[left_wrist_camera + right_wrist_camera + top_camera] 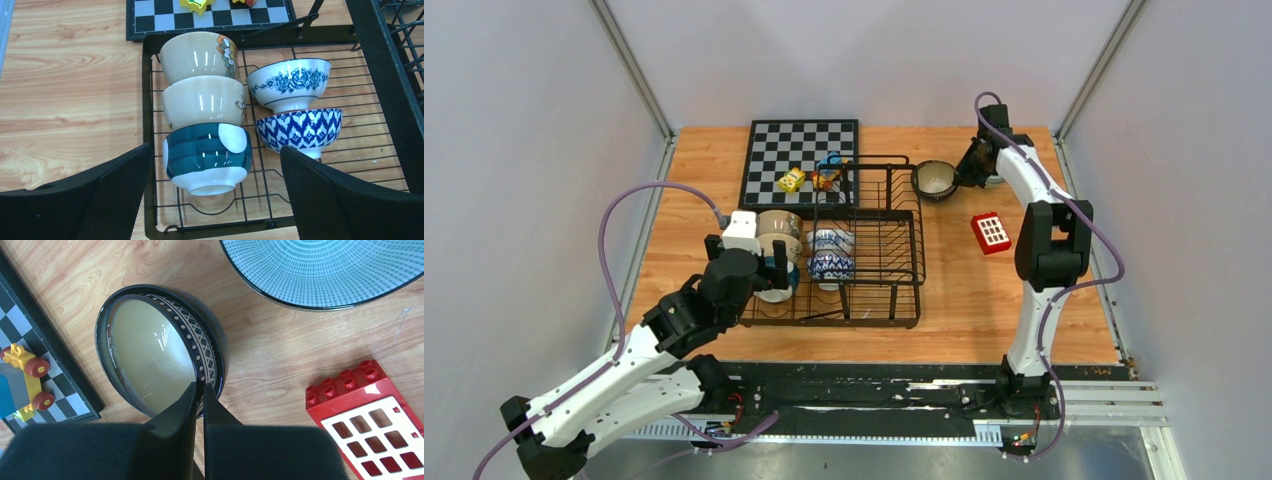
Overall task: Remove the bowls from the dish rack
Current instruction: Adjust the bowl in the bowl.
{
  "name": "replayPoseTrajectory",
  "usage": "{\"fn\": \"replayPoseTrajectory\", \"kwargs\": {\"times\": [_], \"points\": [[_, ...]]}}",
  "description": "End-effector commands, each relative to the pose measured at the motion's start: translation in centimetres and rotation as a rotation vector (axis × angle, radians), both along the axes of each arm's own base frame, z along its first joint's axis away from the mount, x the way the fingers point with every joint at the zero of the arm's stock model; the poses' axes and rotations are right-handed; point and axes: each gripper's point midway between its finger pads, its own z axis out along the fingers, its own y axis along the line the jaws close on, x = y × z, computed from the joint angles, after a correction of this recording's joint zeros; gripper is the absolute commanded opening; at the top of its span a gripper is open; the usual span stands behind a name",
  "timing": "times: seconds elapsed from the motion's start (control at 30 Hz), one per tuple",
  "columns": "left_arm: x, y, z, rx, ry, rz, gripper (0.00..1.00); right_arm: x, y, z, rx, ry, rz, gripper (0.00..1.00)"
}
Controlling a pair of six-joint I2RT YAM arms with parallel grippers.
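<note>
top view: the left arm (pixel 674 320) covers most of the teal bowl (pixel 776 290). right wrist view: the right pincer (pixel 199 387), clamped on the dark bowl (pixel 150 355), hides that stretch of rim; the top edge cuts off the dotted bowl (pixel 325 270); the right edge cuts the red block (pixel 350 392). left wrist view: the bottom edge cuts both fingers (pixel 100 200) of the left pincer (pixel 215 152).

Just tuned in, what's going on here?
The right tool is shut on the rim of a dark bowl, outside the rack, on or just above the table. The left tool hangs open astride a teal bowl in the rack, not gripping it. Five bowls sit in the rack.
</note>
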Motion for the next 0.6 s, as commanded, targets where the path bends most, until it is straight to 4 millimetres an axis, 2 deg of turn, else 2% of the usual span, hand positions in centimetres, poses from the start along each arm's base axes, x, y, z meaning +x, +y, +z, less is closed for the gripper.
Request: {"fn": "replayPoseTrajectory", "kwargs": {"times": [0.0, 0.3, 0.57], "points": [[0.3, -0.2, 0.3, -0.037, -0.01, 0.011, 1.0, -0.1, -0.8, 2.1, 0.032, -0.042, -0.028, 0.0], [0.2, -0.2, 0.0, -0.038, -0.005, 0.009, 1.0, -0.8, -0.4, -0.2, 0.064, 0.018, -0.022, 0.0], [0.2, -0.4, -0.2, -0.04, 0.0, 0.006, 1.0, -0.7, 0.0, -0.7, 0.092, 0.03, -0.009, 0.0]]}}
